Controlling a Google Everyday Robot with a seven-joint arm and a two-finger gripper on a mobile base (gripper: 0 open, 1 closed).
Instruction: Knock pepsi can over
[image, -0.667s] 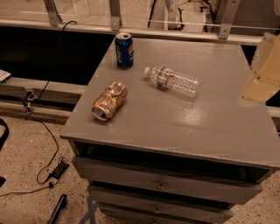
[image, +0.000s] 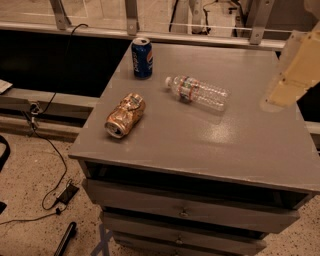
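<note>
The pepsi can (image: 142, 58) is blue with a silver top and stands upright near the back left corner of the grey cabinet top (image: 200, 135). My gripper (image: 294, 72) shows only as a cream-coloured shape at the right edge of the view. It hangs above the right side of the cabinet top, far to the right of the can and not touching anything.
A dented gold-orange can (image: 125, 115) lies on its side at the front left. A clear plastic bottle (image: 198, 92) lies on its side in the middle. Drawers (image: 185, 212) sit below the top. Cables (image: 47, 150) run over the floor at left. A rail (image: 165, 36) runs behind.
The cream-coloured gripper shape has shifted slightly to the left over the right side of the top. The cans and the bottle have not moved.
</note>
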